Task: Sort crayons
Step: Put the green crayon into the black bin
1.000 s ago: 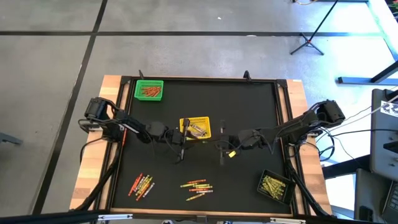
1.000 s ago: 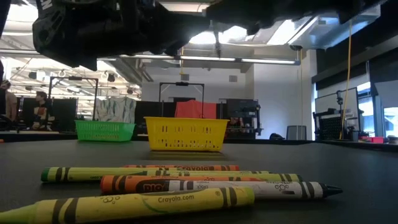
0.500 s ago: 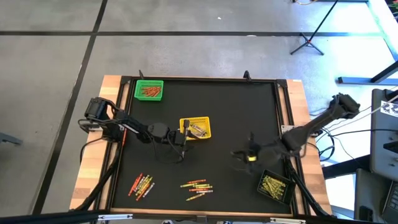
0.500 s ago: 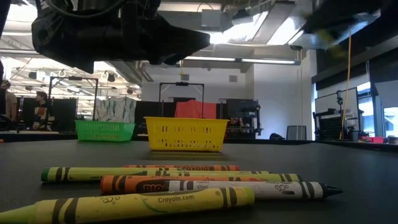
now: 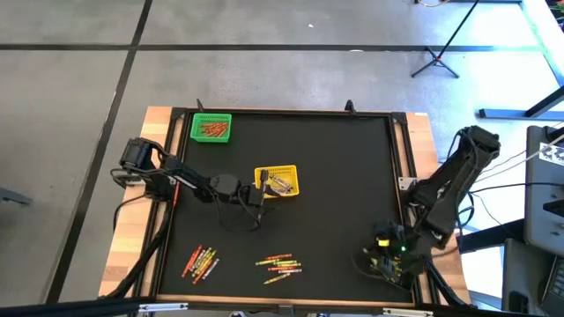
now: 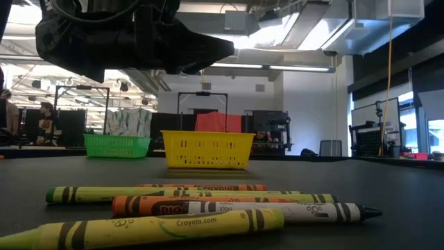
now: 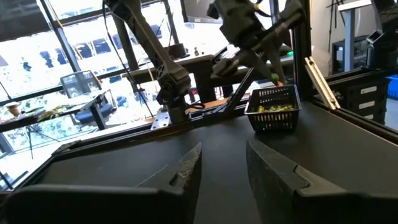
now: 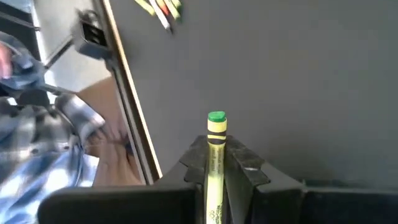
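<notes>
The right gripper (image 5: 385, 249), pinching a yellow-green crayon (image 8: 215, 163), hangs over the black basket (image 5: 393, 265) at the mat's near right corner. The left gripper (image 5: 256, 195), fingers parted and empty, sits just left of the yellow basket (image 5: 288, 170), with bare mat between the baskets.

I'm working in a robotics lab: concrete floor (image 5: 70, 106), tripod stand (image 5: 445, 48), equipment racks (image 6: 267, 132), ceiling strip lights (image 6: 277, 67).

1. Your table (image 5: 291, 145) has a matt black top with a pale bare wood border.
2. The crayons (image 6: 201, 208) are paper-wrapped, slightly shiny.
3. The yellow basket (image 6: 207, 150) and green basket (image 6: 116, 145) look like perforated plastic.
4. The black basket (image 7: 273, 109) looks like perforated plastic.
</notes>
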Controlling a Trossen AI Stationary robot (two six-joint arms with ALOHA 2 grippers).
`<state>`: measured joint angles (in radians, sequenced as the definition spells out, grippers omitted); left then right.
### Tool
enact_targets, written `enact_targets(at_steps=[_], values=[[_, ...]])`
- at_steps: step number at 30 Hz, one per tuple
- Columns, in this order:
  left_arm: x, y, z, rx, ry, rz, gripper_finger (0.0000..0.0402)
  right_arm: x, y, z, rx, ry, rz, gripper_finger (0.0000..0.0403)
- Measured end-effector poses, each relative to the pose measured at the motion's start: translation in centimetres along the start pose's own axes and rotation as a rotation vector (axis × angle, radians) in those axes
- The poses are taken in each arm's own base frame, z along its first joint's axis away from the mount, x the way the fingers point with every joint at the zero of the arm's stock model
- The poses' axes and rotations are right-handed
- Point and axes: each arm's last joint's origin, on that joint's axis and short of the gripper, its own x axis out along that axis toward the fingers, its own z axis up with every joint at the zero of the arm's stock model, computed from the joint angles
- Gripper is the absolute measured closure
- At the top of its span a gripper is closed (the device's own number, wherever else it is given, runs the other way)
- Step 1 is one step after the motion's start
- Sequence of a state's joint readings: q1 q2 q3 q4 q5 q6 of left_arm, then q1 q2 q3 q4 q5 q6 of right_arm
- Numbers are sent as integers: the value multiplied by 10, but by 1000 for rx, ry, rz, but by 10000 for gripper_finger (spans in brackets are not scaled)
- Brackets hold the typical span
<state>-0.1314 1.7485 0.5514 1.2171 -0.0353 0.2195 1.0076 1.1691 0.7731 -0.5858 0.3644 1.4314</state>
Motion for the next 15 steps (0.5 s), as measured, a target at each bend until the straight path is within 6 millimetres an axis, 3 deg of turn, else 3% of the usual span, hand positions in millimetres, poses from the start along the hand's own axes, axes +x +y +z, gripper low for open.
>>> enact_targets(at_steps=[8,11,15], values=[[0,0,0,0,0,0,291,17,-4,-40,239,174,-165,370],[0,0,0,-1,-1,1,291,18,-10,-44,303,192,-250,359],[0,1,0,-5,2,16,291,16,-13,-42,277,192,-270,311]])
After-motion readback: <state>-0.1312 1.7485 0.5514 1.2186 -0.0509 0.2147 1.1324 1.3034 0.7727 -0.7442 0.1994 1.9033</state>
